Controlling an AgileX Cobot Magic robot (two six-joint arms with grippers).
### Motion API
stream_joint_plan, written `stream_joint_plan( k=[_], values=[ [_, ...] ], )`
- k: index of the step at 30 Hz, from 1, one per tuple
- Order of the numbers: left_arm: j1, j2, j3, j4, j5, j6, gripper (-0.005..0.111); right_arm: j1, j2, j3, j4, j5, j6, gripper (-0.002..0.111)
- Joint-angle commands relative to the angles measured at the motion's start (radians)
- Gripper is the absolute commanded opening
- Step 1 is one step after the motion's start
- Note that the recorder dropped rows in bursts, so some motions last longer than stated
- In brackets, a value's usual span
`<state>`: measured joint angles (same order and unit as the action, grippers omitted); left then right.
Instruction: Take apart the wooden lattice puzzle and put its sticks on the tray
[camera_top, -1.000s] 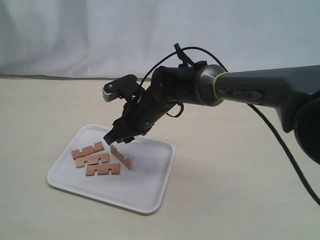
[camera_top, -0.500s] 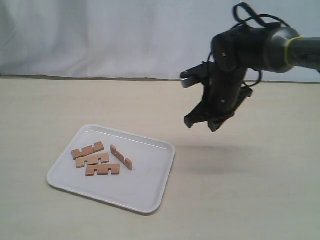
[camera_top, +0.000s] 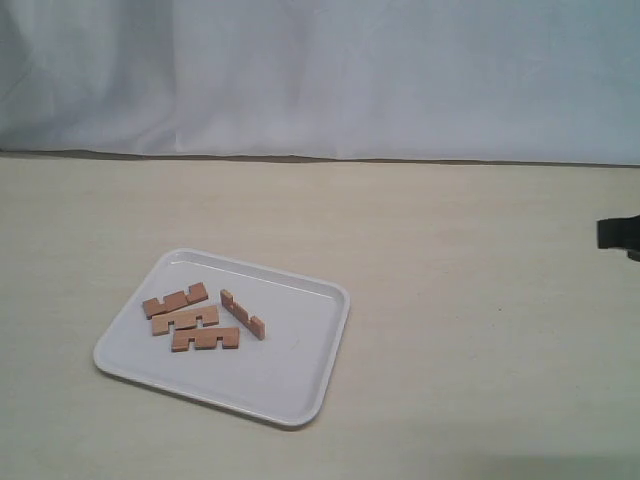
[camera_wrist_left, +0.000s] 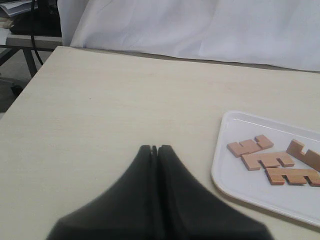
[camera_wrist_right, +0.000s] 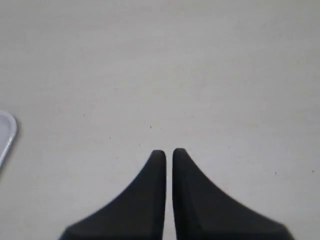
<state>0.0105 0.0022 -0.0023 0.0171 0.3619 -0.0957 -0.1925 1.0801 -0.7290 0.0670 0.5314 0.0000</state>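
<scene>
Several reddish-brown notched sticks (camera_top: 195, 322) lie loose on the left part of the white tray (camera_top: 300, 385). No assembled wooden lattice puzzle is in view. In the left wrist view the sticks (camera_wrist_left: 267, 160) and tray (camera_wrist_left: 235, 185) sit off to one side of my left gripper (camera_wrist_left: 154, 148), which is shut with nothing in it above bare table. My right gripper (camera_wrist_right: 169, 152) is shut and empty over bare table. A corner of the tray (camera_wrist_right: 6, 132) shows at the edge of its view. Only a dark piece of the right arm (camera_top: 620, 233) shows at the right edge of the exterior view.
The tray rests on a pale wooden table (camera_top: 450, 300). A white cloth backdrop (camera_top: 320, 70) hangs behind it. In the left wrist view the table's edge (camera_wrist_left: 30, 82) and some cables and furniture (camera_wrist_left: 30, 20) show beyond it.
My right arm has pulled back from above the tray to the right, almost out of the exterior view, and its jaws have shut. The sticks have not moved.
</scene>
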Motion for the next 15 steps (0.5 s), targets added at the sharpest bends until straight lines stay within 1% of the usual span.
stream_joint_plan(
  k=[1, 3, 4, 5, 6, 7, 8, 10, 15],
  values=[
    [-0.006, -0.002, 0.002, 0.001, -0.009, -0.003, 0.000, -0.003, -0.224, 0.162, 0.003, -0.169, 0.000, 0.004],
    [-0.006, -0.002, 0.002, 0.001, -0.009, -0.003, 0.000, -0.003, -0.313, 0.234, 0.003, -0.232, 0.006, 0.004],
    [-0.006, -0.002, 0.002, 0.001, -0.009, -0.003, 0.000, 0.000, -0.397, 0.299, 0.014, -0.286, 0.022, 0.004],
    [-0.006, -0.002, 0.002, 0.001, -0.009, -0.003, 0.000, 0.006, -0.429, 0.320, 0.023, -0.307, 0.022, 0.004],
    [-0.006, -0.002, 0.002, 0.001, -0.009, -0.003, 0.000, 0.035, -0.507, 0.351, 0.025, -0.333, 0.009, 0.004],
    [-0.006, -0.002, 0.002, 0.001, -0.009, -0.003, 0.000, 0.055, -0.544, 0.359, 0.019, -0.340, -0.007, 0.004],
    [-0.006, -0.002, 0.002, 0.001, -0.009, -0.003, 0.000, 0.095, -0.609, 0.372, 0.018, -0.351, -0.015, 0.004],
    [-0.006, -0.002, 0.002, 0.001, -0.009, -0.003, 0.000, 0.126, -0.652, 0.381, 0.011, -0.359, -0.015, 0.004],
    [-0.006, -0.002, 0.002, 0.001, -0.009, -0.003, 0.000, 0.148, -0.736, 0.395, 0.011, -0.380, -0.007, 0.004]
  ],
)
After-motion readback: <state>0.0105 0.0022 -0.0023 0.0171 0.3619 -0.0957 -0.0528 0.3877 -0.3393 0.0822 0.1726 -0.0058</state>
